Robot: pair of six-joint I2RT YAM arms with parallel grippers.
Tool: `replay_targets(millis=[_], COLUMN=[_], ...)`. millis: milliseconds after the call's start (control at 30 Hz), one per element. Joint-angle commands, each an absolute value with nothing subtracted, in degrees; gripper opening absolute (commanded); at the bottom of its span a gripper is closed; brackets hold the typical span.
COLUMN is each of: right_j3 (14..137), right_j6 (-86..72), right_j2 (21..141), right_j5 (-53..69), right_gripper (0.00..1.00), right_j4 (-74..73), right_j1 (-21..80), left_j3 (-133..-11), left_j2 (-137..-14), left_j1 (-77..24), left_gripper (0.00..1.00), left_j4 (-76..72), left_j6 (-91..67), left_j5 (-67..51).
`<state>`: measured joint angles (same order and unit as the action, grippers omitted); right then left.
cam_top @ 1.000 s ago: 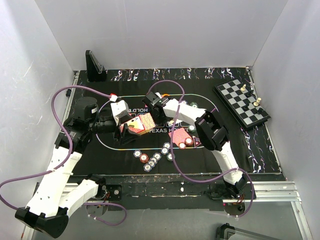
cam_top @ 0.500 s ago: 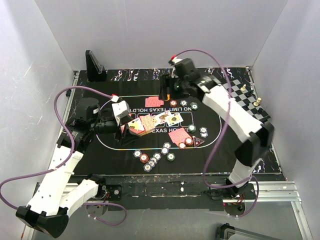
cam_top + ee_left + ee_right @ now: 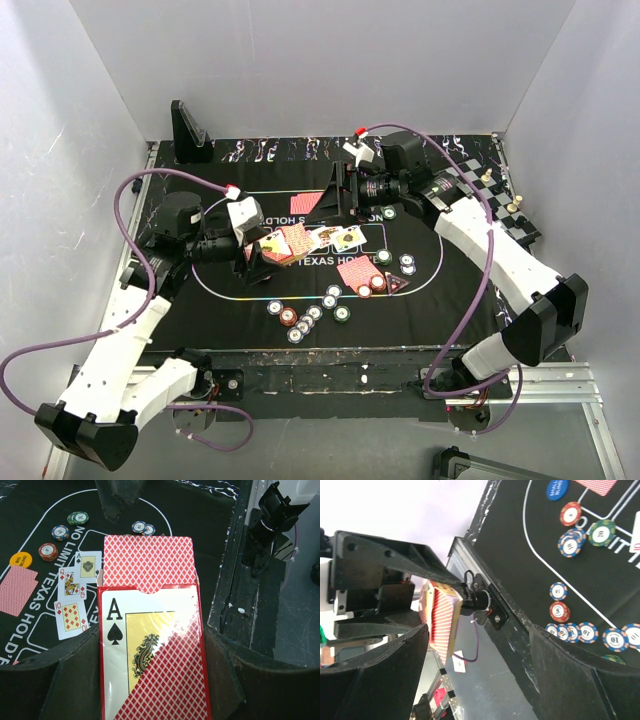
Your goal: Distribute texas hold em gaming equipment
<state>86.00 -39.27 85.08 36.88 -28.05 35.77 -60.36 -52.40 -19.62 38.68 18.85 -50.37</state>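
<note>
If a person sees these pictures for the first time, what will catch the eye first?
The red card box with its ace of spades stands out, gripped in the left tool over the black mat. Beside it lie three face-up cards, and a chessboard sits at the far right corner.

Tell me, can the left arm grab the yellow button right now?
Probably not. The left gripper is shut on the card box, so its fingers are full. The yellow button lies uncovered on the mat near the face-up cards, but the box would have to go first.
</note>
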Motion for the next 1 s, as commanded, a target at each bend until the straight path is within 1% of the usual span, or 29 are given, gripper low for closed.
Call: replay_targets(millis=[0, 267, 533, 767, 967], right_j3=[85.17, 84.38, 82.36, 77.27, 74.18], right_j6=[-43.24, -45.00, -47.90, -52.46, -55.72], right_j2=[84.64, 87.27, 89.38, 88.24, 87.02], right_j5=[44.12, 43.95, 43.42, 44.82, 46.84], right_gripper=[0.88, 0.90, 0.91, 0.91, 0.77], right_j4=[-20.66, -19.33, -16.70, -9.77, -5.54], right_j1=[36.47, 39.72, 40.52, 39.82, 37.88], left_j3=[-61.35, -62.75, -64.86, -64.16, -63.81], left_j2=[-52.73, -54.93, -56.52, -56.16, -55.72], left_j1=[-19.34, -19.34, -19.34, -19.34, -19.34], left_gripper=[0.00, 0.00, 0.00, 0.00, 0.00], left_j4=[36.04, 34.45, 33.66, 33.05, 32.78], left_j6=[18.63, 17.93, 17.40, 16.53, 16.26], left_j5=[-50.98, -50.54, -50.98, -51.85, -52.12])
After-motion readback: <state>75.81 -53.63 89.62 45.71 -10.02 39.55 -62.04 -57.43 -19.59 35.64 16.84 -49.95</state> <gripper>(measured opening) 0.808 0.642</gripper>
